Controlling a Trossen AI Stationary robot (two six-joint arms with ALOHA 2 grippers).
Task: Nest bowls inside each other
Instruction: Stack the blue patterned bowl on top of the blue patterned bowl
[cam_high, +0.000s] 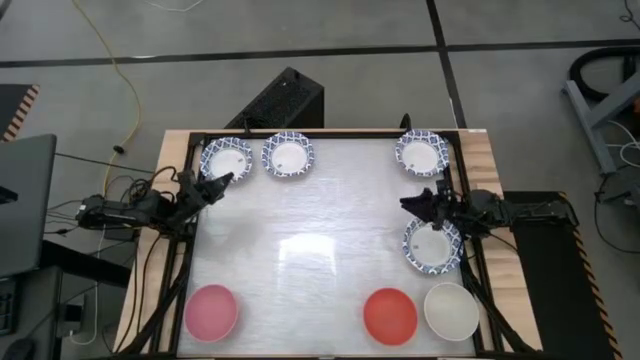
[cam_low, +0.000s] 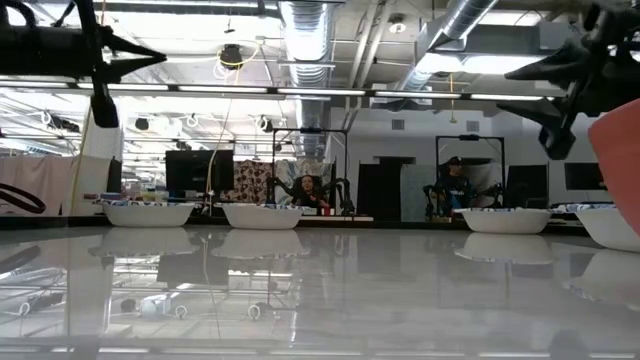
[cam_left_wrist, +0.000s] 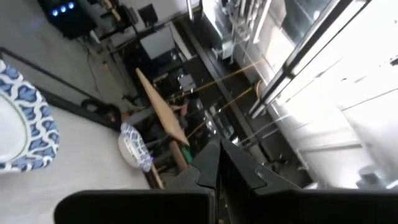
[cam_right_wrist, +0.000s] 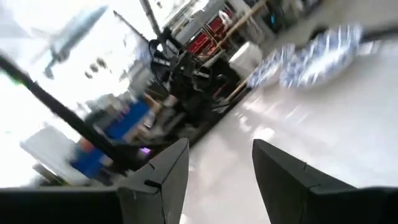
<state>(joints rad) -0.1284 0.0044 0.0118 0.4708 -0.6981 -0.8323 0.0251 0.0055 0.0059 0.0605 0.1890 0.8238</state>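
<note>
Above a patterned bowl (cam_high: 432, 247), right pincer (cam_high: 412, 203) agape.

Glossy white tabletop (cam_high: 320, 280); wooden table edge (cam_high: 492, 160); glazed bowls (cam_high: 288, 156).

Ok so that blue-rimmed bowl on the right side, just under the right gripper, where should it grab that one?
Probably by the rim. The blue-patterned bowl sits upright and open on the table, so the open right gripper, hovering above its far edge, could come straight down with one finger inside and one outside the scalloped wall. The far rim is nearest; nothing crowds it.
</note>
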